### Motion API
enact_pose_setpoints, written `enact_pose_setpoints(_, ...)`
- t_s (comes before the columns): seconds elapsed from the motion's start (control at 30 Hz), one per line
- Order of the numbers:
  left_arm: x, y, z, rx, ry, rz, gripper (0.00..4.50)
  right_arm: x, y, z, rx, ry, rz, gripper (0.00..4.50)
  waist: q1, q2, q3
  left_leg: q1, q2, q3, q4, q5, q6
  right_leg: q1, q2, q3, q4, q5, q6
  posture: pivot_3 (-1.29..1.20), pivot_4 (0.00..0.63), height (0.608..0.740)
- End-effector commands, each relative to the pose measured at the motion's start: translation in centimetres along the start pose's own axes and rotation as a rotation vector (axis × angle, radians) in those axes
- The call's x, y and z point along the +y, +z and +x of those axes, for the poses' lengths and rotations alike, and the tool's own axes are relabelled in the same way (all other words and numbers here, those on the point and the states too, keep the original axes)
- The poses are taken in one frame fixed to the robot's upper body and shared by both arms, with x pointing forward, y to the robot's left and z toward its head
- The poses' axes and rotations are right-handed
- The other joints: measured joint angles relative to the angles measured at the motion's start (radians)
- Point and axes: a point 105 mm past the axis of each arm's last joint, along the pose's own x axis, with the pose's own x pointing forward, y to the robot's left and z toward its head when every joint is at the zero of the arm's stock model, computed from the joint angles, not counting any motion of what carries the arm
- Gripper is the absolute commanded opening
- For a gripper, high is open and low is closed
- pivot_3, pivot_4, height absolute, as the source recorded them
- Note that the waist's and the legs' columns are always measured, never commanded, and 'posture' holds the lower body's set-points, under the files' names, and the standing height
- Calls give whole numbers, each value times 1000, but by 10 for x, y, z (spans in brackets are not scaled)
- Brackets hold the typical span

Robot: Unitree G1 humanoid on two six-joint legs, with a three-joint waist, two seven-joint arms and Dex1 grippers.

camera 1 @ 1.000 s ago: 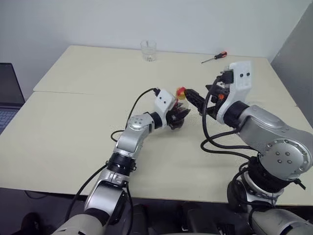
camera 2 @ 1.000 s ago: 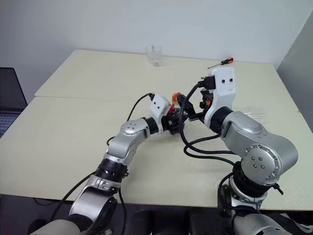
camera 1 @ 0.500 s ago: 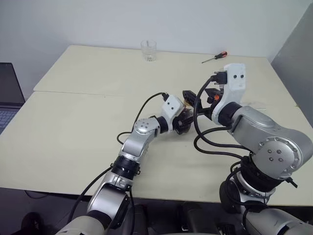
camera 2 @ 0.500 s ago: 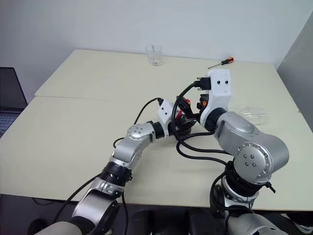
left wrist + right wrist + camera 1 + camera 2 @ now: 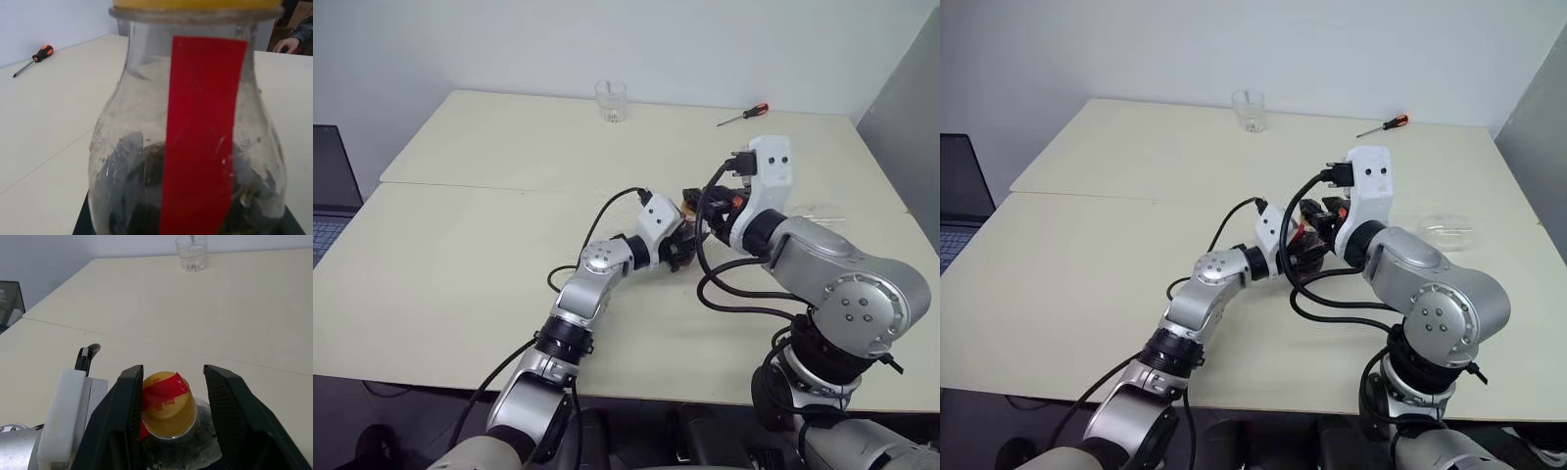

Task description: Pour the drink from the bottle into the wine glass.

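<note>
My left gripper is shut on the bottle and holds it upright over the middle of the table. The bottle is clear and rounded, with a red label strip. The dark drink fills its lower part. My right gripper straddles the yellow-and-red cap from the side. One of its fingers touches the cap, while a gap shows on the other side.
A short clear tumbler stands at the table's far edge. A red-handled screwdriver lies at the far right. Something clear and flat lies to the right of my right arm. A laptop sits off the table's left side.
The bottle in my left gripper has shifted right, under the right gripper. The right fingers, wide apart beside the cap before, have come in around it.
</note>
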Motion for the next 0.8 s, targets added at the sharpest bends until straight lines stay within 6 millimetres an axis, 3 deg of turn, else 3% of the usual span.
enact_pose_setpoints(0.03,-5,30,3,-102,-16,71,1552,5,0,-1,4,29,-18,2184,0,0,0,0,0,0,0,0,0,0,0,0,0,0,0,0,150,740)
enact_pose_setpoints(0.57,-6,30,2,-102,0,76,1500,6,-4,0,34,42,-40,2184,0,0,0,0,0,-4,0,0,0,0,0,0,0,0,0,0,150,740)
enact_pose_setpoints(0.7,-5,29,2,-100,6,72,1489,5,-2,0,26,41,-45,1471,0,0,0,0,0,-4,0,0,0,0,0,0,0,0,0,0,150,740)
enact_pose_setpoints(0.8,-4,28,1,-96,12,64,1435,5,1,-2,15,46,-48,1471,0,0,0,0,0,-5,0,0,0,0,0,0,-1,0,1,0,150,740)
